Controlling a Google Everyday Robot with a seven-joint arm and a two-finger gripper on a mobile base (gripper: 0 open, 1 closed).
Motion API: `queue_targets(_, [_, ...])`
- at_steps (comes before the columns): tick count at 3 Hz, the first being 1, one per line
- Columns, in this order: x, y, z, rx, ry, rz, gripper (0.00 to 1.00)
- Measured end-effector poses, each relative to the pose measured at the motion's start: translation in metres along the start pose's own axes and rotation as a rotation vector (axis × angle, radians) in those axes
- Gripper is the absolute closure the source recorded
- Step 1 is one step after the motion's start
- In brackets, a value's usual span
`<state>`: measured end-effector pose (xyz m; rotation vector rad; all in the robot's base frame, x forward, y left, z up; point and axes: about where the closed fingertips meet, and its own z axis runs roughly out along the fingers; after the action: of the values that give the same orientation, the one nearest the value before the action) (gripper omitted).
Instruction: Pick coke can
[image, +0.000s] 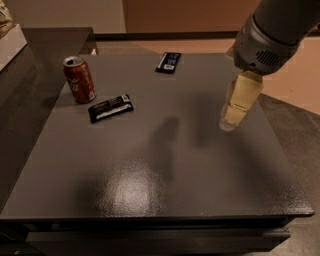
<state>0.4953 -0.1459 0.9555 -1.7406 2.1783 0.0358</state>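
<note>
nothing is picked yet: the coke can (79, 80) stands upright on the tabletop (165, 170) at about 10 o'clock, untouched. the end effector (230, 120) hangs over the 3 o'clock side, well apart from it; whether it is spread or pressed together i cannot tell. the reach, grasp and lift all remain.

The coke can (79, 80) is red with white script (silver top). The near wrapper (110, 108) and far wrapper (168, 62), 2 in all, are black with white markings. The cream gripper (229, 119), under a grey arm (260, 47), hangs over the dark grey table (150, 195), right side.
</note>
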Motion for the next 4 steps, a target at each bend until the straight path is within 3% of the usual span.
queue_targets(2, [-0.118,-0.036,0.071,-0.077,-0.189,0.066,0.0])
queue_targets(3, [-0.179,-0.045,0.096,-0.09,-0.299,0.102,0.0])
queue_targets(4, [-0.232,-0.045,0.114,-0.064,-0.406,0.109,0.0])
